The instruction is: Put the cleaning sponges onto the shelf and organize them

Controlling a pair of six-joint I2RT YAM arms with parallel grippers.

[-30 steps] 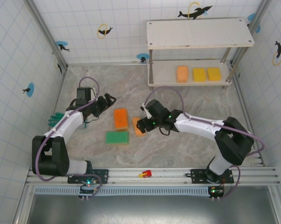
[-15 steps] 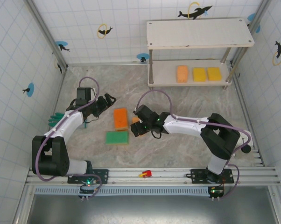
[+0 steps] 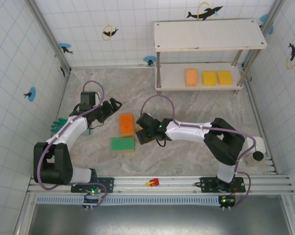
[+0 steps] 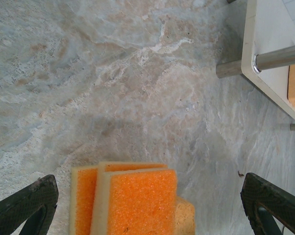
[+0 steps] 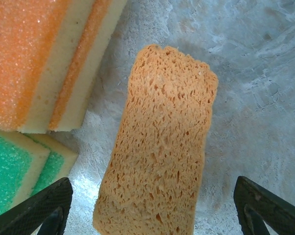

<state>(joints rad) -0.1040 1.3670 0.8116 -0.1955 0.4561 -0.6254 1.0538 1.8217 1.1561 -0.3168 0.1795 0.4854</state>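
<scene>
Your right gripper (image 5: 152,208) is hanging low over a pale orange porous rectangular sponge (image 5: 159,147) that is lying flat on the marbled grey tabletop (image 5: 255,73). Its dark fingers (image 5: 39,208) are standing wide apart, one off each long side of the sponge, and bare table is showing between each finger and the sponge, so the gripper is holding nothing. Just beside that sponge, two orange-topped sponges with cream foam backing (image 5: 35,58) are lying overlapped, and a green-topped sponge block (image 5: 10,171) is sitting right next to them.

Your left gripper (image 4: 150,203) is hovering above the table on the other side of the orange-topped pair. Its jaws are spread wide and it is gripping nothing — the pair is lying on the table below, between the two fingers as the left wrist camera sees them.

The two-tier rack of off-white boards on thin grey metal legs (image 3: 208,35) is standing at the far right of the table, well apart from both grippers. On its lower board, three sponges are sitting in a neat row: a pale orange block (image 3: 191,77) and two yellow blocks (image 3: 208,78).

A green rubber glove (image 3: 57,125) is lying by the left wall, beside your left arm. A small red object (image 3: 153,182) is resting on the near rail between the two arm bases.
</scene>
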